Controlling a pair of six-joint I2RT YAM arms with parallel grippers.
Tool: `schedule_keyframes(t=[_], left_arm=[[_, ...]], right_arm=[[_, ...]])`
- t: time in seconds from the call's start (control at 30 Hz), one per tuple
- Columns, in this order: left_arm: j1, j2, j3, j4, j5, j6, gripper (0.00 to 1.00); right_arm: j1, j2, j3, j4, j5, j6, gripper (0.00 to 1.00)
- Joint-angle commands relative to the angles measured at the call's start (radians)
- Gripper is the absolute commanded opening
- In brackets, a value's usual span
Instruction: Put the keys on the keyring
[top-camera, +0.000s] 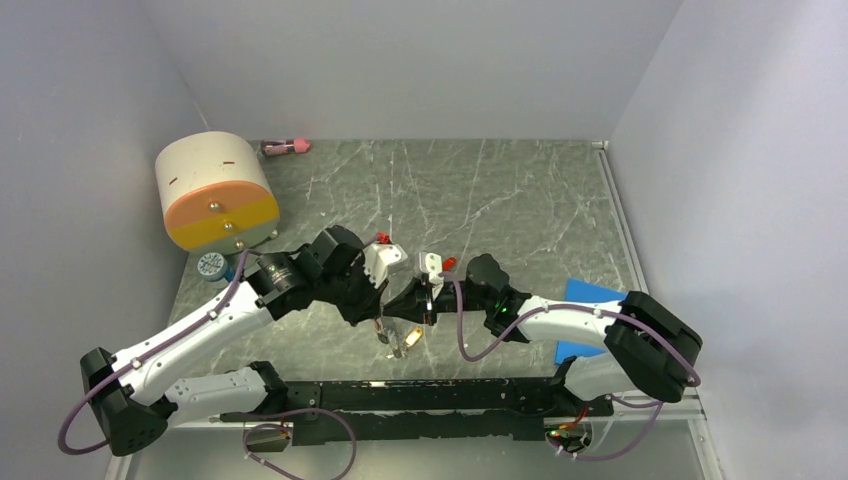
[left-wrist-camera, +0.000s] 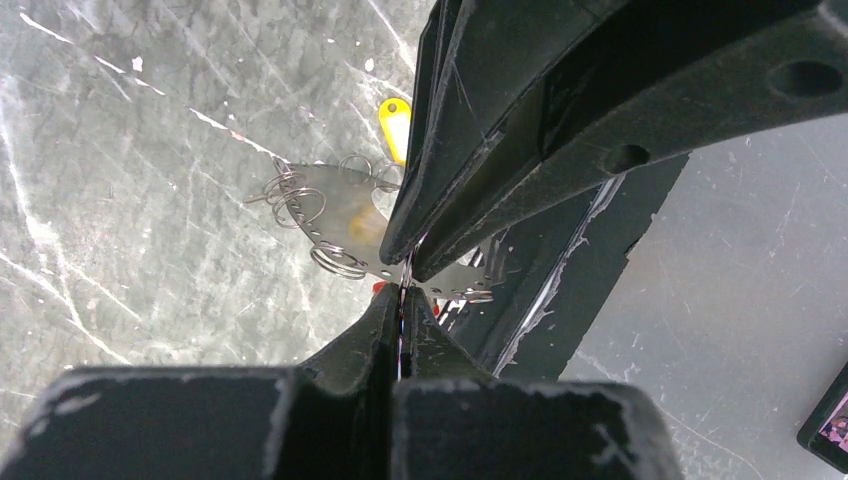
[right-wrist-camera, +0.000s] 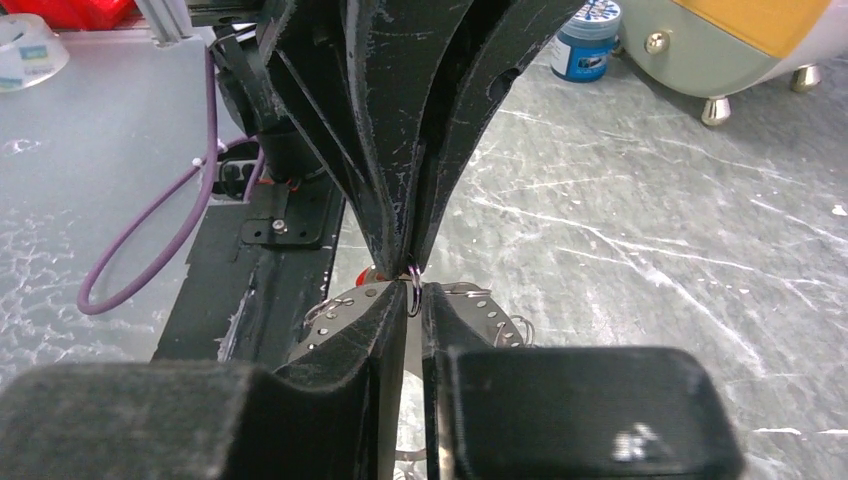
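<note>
Hovering above one keyring (left-wrist-camera: 335, 205), left gripper (left-wrist-camera: 402, 300) and right gripper (right-wrist-camera: 410, 300) (both pressed together) meet tip-to-tip

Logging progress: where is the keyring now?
Top view: the keyring sits centre, by the near edge of the table, under the meeting tips of the left hand and right hand.

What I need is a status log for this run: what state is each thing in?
left gripper, shut.
right gripper, shut on a wire ring, tips meeting the left's.
keyring plate, below both grippers, small rings through its holes.
yellow-headed key, beside the plate; attached or loose, cannot tell.
cream-and-orange drum, standing on its feet.
blue jar, upright, lid on.
pink tube, lying on its side.
</note>
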Motion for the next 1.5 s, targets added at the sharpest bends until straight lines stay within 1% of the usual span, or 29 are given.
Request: schedule_keyframes(t=[0.0, 0.07, 0.17, 0.2, 0.27, 0.37, 0.5, 0.6, 0.67, 0.73, 0.8, 0.97, 1.17, 1.37, 1.43, 1.47], left_arm=[[-0.007, -0.017, 0.007, 0.028, 0.018, 0.014, 0.03], [-0.007, -0.017, 0.005, 0.028, 0.017, 0.014, 0.03], [-0.008, -0.022, 0.004, 0.031, 0.018, 0.013, 0.03], [-0.008, -0.025, 0.002, 0.031, 0.018, 0.013, 0.03], [-0.008, -0.034, -0.003, 0.038, 0.013, 0.011, 0.03], [-0.008, -0.061, -0.015, 0.057, -0.003, -0.004, 0.1], [-0.008, -0.12, -0.036, 0.103, -0.026, -0.052, 0.38], [-0.008, -0.183, -0.069, 0.191, -0.024, -0.095, 0.57], [-0.007, -0.224, -0.103, 0.261, -0.026, -0.128, 0.64], [-0.006, -0.258, -0.126, 0.32, -0.025, -0.16, 0.68], [-0.003, -0.279, -0.147, 0.369, -0.008, -0.186, 0.69], [0.032, -0.297, -0.194, 0.45, 0.085, -0.241, 0.68], [0.122, -0.337, -0.306, 0.599, 0.236, -0.315, 0.68], [0.268, -0.359, -0.436, 0.826, 0.456, -0.414, 0.68], [0.305, -0.359, -0.484, 0.964, 0.554, -0.45, 0.68], [0.315, -0.36, -0.51, 1.024, 0.578, -0.47, 0.67]], right_arm=[[0.007, 0.005, 0.046, 0.02, -0.057, -0.016, 0.13], [0.006, 0.011, 0.053, 0.019, -0.068, -0.016, 0.1], [0.008, 0.019, 0.063, 0.011, -0.086, -0.016, 0.02], [0.007, 0.021, 0.064, 0.008, -0.09, -0.016, 0.0], [0.008, 0.02, 0.064, 0.007, -0.094, -0.016, 0.0], [0.009, 0.004, 0.043, 0.035, -0.079, -0.016, 0.0], [0.008, -0.038, 0.007, 0.07, -0.035, 0.003, 0.0], [0.008, -0.07, -0.016, 0.096, -0.002, 0.029, 0.0], [0.009, -0.09, -0.036, 0.139, 0.01, 0.062, 0.0], [0.008, -0.105, -0.059, 0.185, 0.025, 0.094, 0.0], [0.009, -0.124, -0.084, 0.226, 0.051, 0.118, 0.0], [0.007, -0.193, -0.141, 0.28, 0.125, 0.159, 0.0], [0.008, -0.305, -0.163, 0.2, 0.169, 0.137, 0.0], [0.008, -0.399, -0.172, 0.107, 0.182, 0.099, 0.0], [0.008, -0.421, -0.175, 0.087, 0.184, 0.093, 0.0], [0.008, -0.43, -0.175, 0.079, 0.183, 0.089, 0.0]])
